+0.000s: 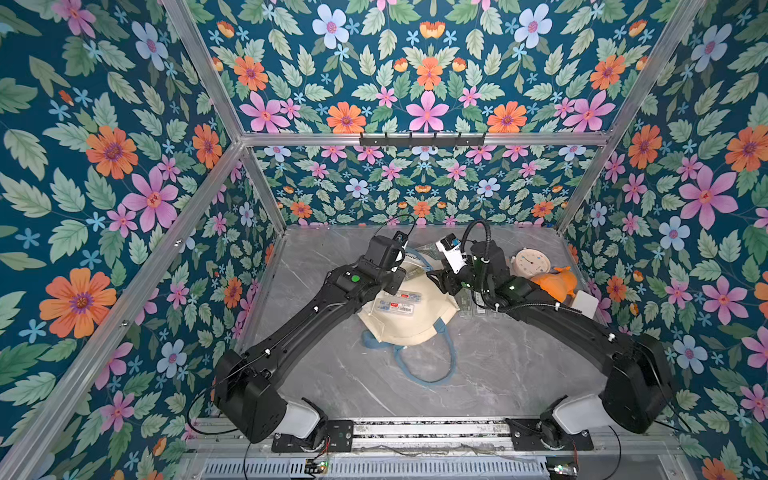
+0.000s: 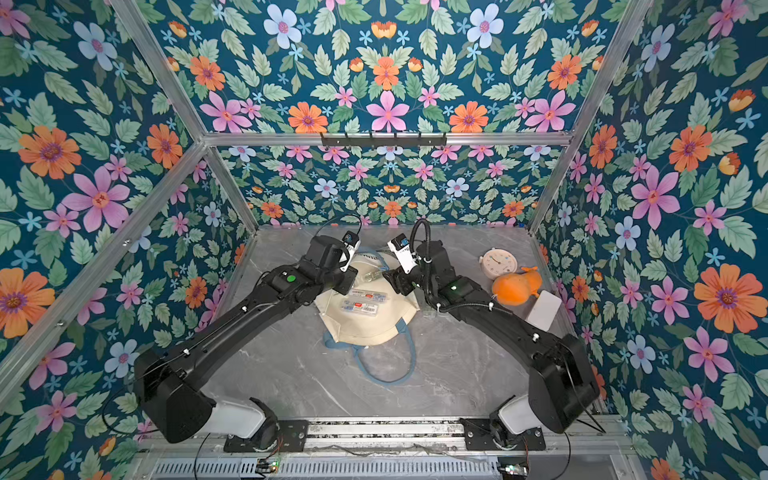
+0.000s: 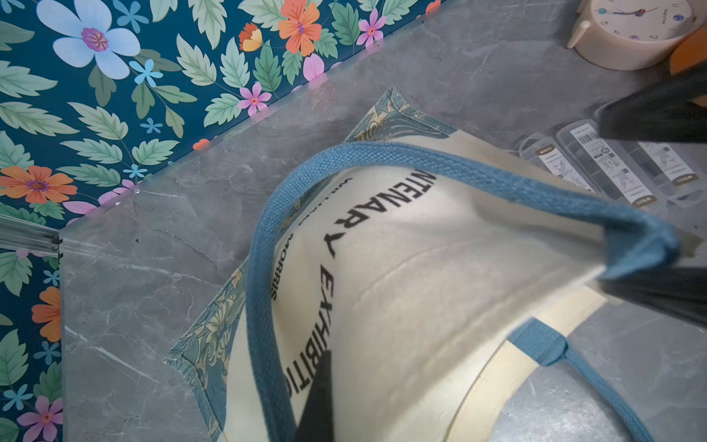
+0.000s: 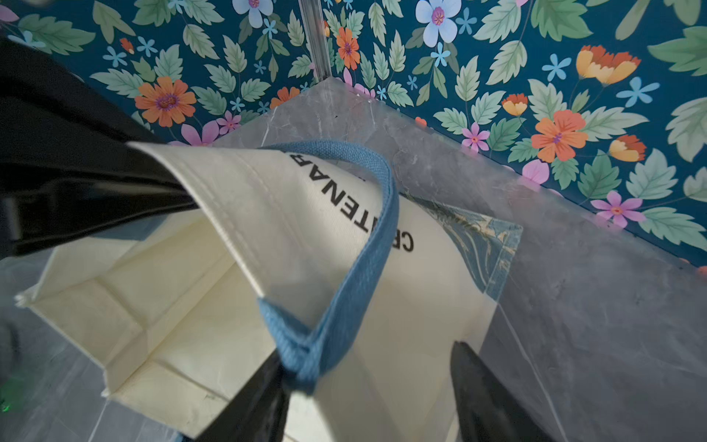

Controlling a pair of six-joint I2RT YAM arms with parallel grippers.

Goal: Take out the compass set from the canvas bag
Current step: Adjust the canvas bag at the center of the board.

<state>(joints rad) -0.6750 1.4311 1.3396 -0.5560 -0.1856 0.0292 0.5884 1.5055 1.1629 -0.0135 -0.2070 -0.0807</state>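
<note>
The canvas bag lies at the centre of the grey, white-veined marble-look table, its base toward 12 o'clock and its mouth toward 6. It is cream, of a smooth tight weave with stitched hems, and black block lettering runs across its upper panel; a teal band of pale leaf pattern edges the base. One handle, flat light blue webbing with a coarse ribbed weave, arches over the lifted panel; the other handle, of the same webbing, trails in a loop on the table toward 6 o'clock. The left gripper is clamped tight on the upper rim toward 9 o'clock, holding the mouth raised so that the pale, creased inside shows in the right wrist view. The right gripper stands with jaws apart astride the folded handle at the rim toward 3 o'clock, the webbing against one finger only. Two compass set cases, flat clear plastic oblongs with printed labels, lie on the bag's cream cloth just beside the left arm; three further cases lie side by side on the table at the bag's 3 o'clock.
</note>
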